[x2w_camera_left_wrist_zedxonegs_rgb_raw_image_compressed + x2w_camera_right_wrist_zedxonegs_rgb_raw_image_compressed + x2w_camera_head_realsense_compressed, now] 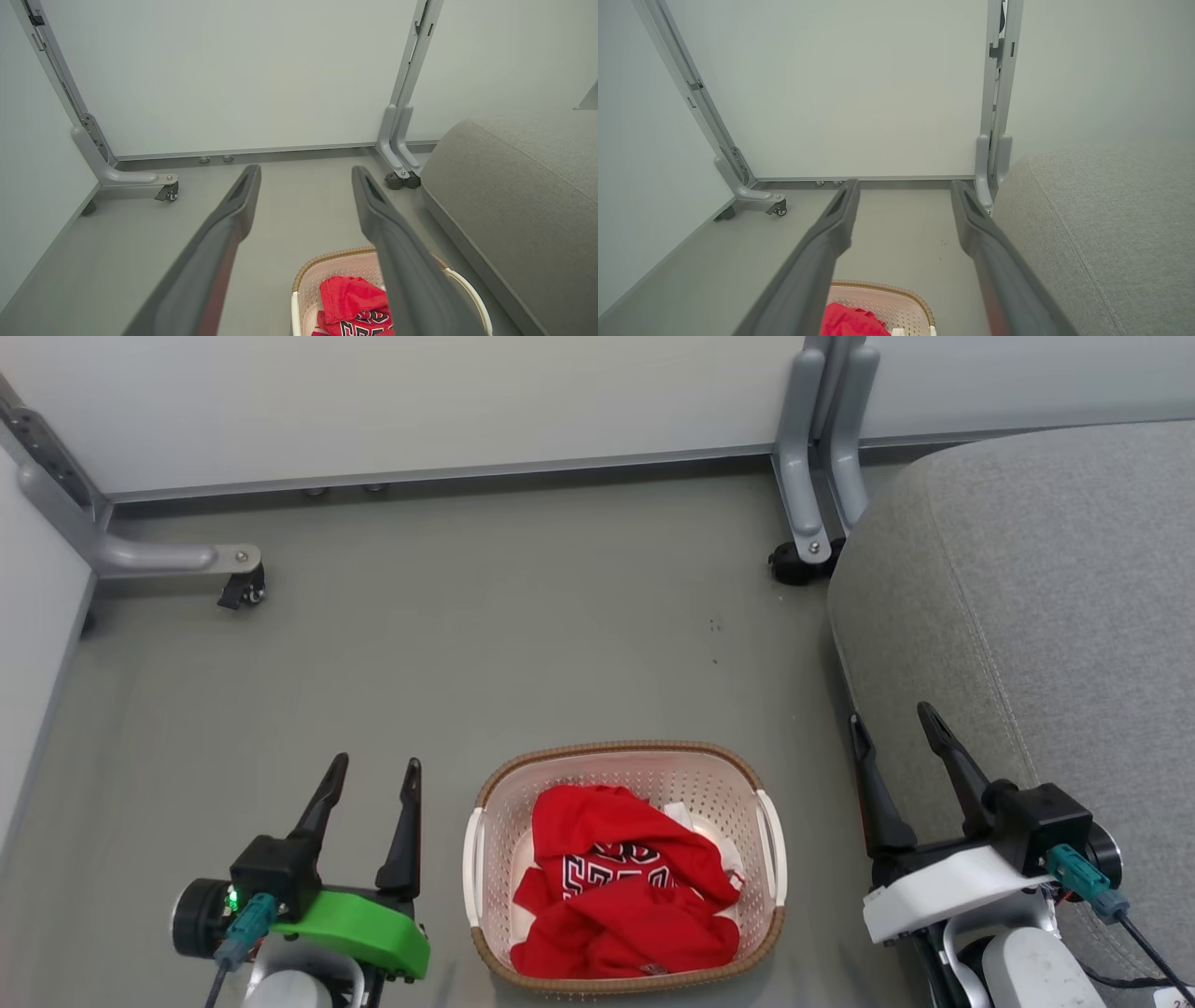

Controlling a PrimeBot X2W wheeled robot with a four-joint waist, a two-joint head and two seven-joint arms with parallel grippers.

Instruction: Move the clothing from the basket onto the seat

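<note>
The seat point(1027, 616) is running off the head view's right edge. Folds are hiding part of the lettering on the clothing point(616, 887), leaving it unreadable. In both wrist views the bottom edge is cutting the basket point(336, 269) short, with the blurred jaws of the left gripper point(306, 170) and right gripper point(905, 184) crossing it.

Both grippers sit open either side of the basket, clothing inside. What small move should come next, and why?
Probably swing the left gripper right over the basket and lower it toward the clothing. It is open and empty, the clothing lies wholly in the basket, and this arm is beside the basket, so the reach would be short.
</note>
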